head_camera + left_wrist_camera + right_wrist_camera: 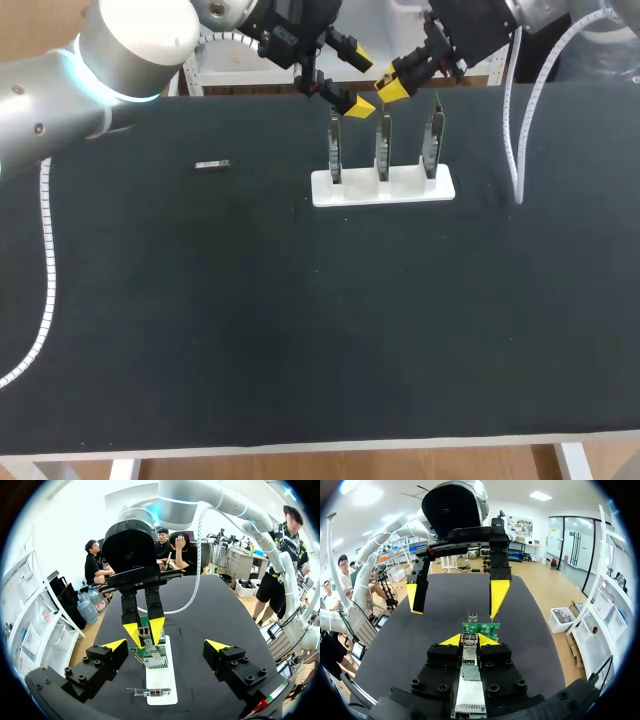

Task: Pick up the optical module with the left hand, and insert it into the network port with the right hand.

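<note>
My worktop (300,330) wears a dark, matt, cloth-like cover. The rack (383,187) looks like smooth white plastic, and its boards (152,656) are matt green with glinting metal parts. The little module (212,165) gleams metallic. My left hand (165,646) is matt black.

In the head view the left arm (60,100) and right arm (545,15) are cut off at the edges. The small grey piece (212,164) on the table (300,330) is too small to identify, and the three upright boards (383,140) show no readable detail. In the right wrist view the right gripper (469,641) covers most of the white base (470,697).
</note>
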Controlling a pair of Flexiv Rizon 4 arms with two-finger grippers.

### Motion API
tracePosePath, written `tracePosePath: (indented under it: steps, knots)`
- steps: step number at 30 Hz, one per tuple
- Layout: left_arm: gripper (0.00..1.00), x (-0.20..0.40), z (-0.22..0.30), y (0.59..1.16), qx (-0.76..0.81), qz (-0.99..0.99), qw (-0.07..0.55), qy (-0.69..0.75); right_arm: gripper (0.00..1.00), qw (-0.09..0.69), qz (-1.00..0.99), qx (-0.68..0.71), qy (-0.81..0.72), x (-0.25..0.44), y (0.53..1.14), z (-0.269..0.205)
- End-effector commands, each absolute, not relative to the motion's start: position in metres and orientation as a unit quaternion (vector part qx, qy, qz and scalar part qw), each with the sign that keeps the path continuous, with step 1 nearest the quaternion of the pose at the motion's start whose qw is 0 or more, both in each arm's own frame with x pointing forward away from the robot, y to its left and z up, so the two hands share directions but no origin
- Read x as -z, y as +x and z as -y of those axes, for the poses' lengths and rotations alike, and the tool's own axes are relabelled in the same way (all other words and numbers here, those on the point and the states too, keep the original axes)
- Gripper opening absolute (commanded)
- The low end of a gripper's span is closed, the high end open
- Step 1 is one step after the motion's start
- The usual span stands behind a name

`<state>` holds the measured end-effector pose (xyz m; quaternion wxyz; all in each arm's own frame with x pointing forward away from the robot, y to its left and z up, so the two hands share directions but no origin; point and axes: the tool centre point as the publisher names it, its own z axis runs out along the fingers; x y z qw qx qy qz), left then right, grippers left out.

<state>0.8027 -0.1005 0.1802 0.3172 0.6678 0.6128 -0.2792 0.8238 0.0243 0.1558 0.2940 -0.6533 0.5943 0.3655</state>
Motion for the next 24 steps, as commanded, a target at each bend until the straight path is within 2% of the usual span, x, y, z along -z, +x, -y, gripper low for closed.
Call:
tracePosePath:
  steps: [1,24]
  knots:
    - [1.00,-0.181,0.101,0.802,0.278,-0.614,0.316,0.668,0.00,0.297,-0.594,-0.364,-0.653,-0.156,0.822,-0.024]
    - [1.00,-0.181,0.101,0.802,0.278,-0.614,0.316,0.668,0.00,0.299,-0.595,-0.352,-0.658,-0.162,0.814,-0.023]
